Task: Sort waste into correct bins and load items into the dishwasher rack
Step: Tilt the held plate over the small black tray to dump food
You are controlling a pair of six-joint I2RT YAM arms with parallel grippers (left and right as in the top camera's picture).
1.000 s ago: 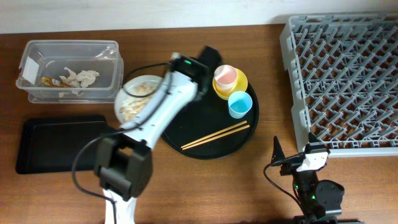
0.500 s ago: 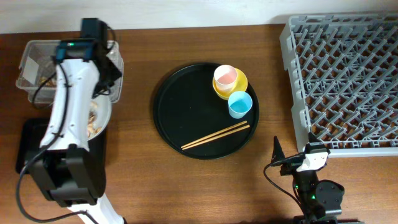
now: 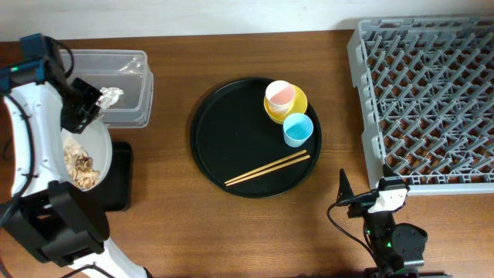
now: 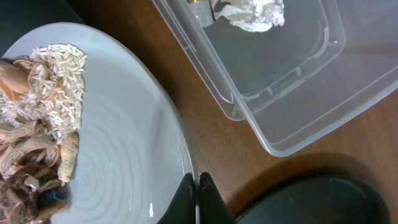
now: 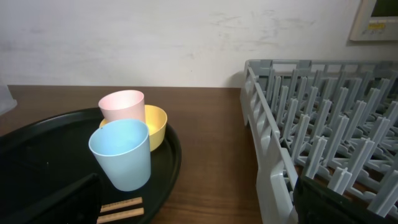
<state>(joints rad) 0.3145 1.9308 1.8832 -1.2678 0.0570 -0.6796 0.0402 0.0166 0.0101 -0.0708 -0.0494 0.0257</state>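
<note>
One pink cup in right-wrist view; plate in left.

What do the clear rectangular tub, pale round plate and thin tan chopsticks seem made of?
Clear rectangular tub: likely plastic, see-through, glossy. Pale round plate: glossy with highlights; ceramic or melamine, unclear. Thin tan chopsticks: probably wood or bamboo, matte.
</note>
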